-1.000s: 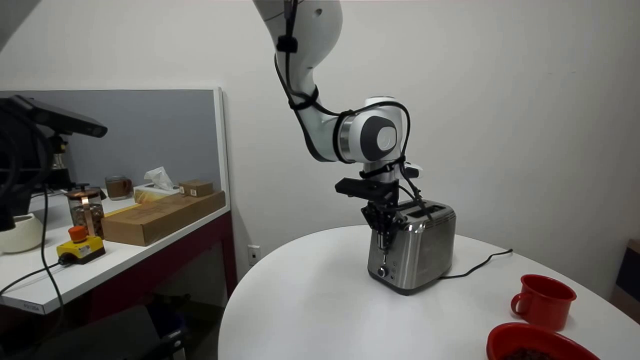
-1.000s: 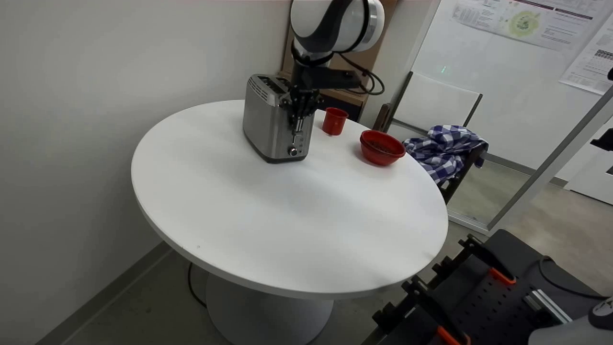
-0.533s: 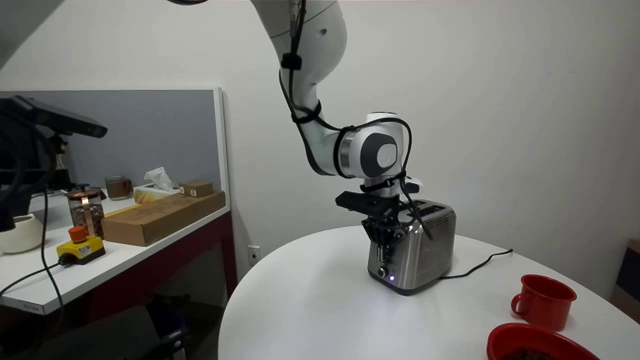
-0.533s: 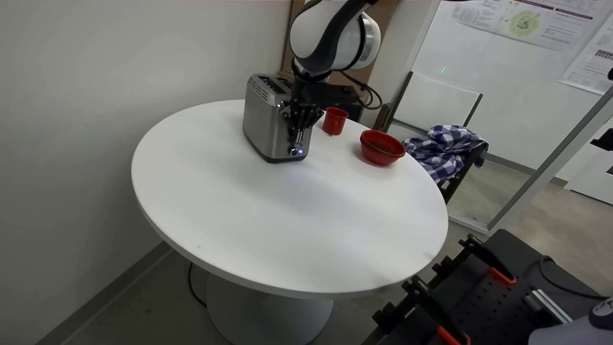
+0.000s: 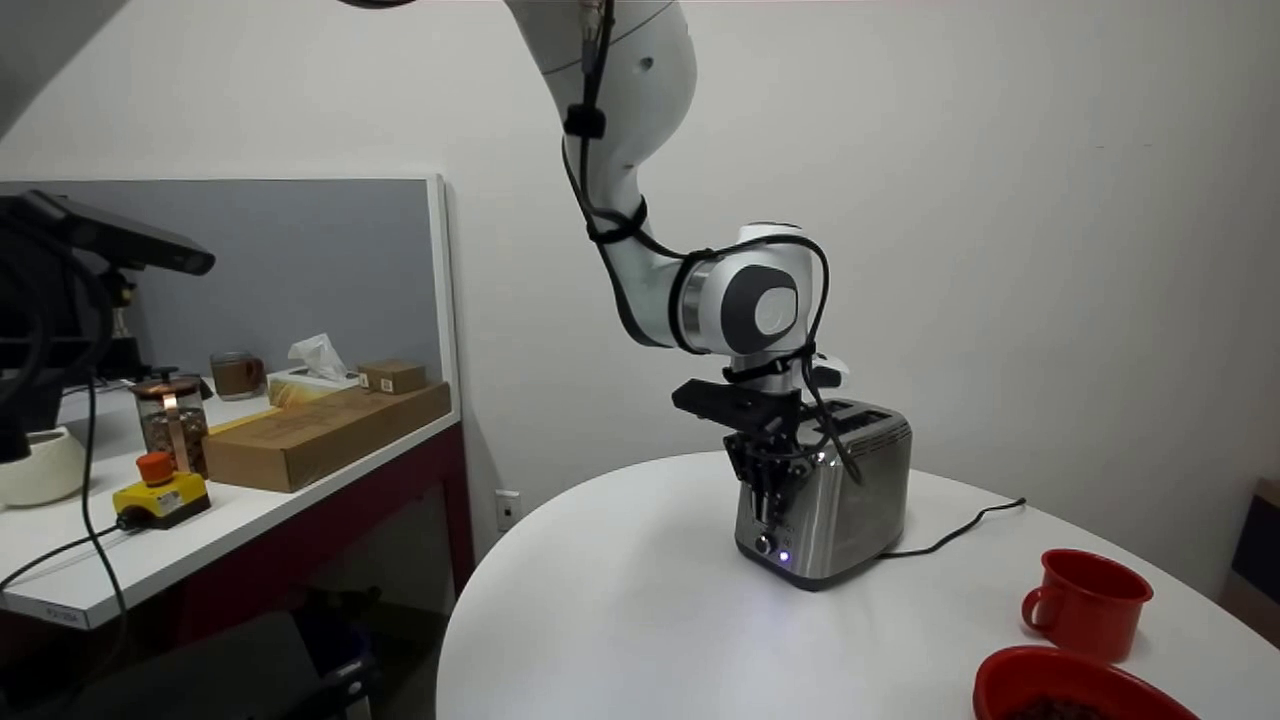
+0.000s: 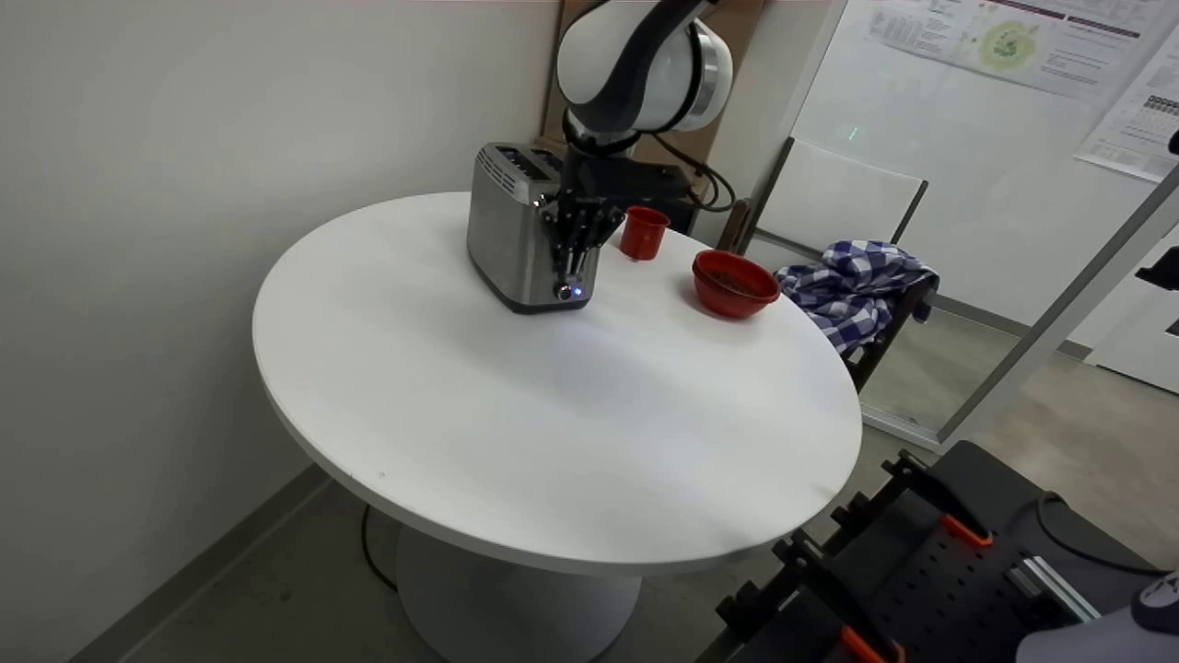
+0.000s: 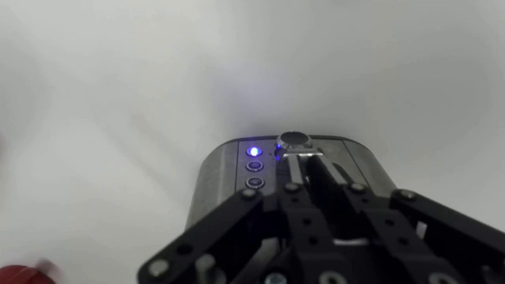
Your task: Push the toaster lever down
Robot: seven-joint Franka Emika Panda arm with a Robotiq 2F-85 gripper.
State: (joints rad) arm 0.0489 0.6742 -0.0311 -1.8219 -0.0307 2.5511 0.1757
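Note:
A silver toaster [image 5: 865, 500] stands upright on the white round table [image 5: 600, 620]; it also shows in an exterior view [image 6: 507, 230] and the wrist view [image 7: 211, 185]. My gripper [image 7: 307, 157] points down at the toaster's front face, fingers together with nothing held between them. In both exterior views its tips are low on that face, just above the dial [image 5: 765, 544]. A silver bar [image 7: 302, 151] at the fingertips in the wrist view looks like the lever, low in its slot; the fingers hide most of it. A blue-white button light [image 7: 254, 151] is lit.
A red mug [image 5: 1090, 605] and a red bowl [image 6: 732, 304] with dark contents stand beside the toaster. A black cord [image 5: 960, 535] runs from the toaster across the table. A wall [image 6: 230, 110] is close behind the table.
Between the first and second moments, my gripper moved down along the toaster's front and the button light came on. Since then it has hardly moved. The toaster has stayed in place.

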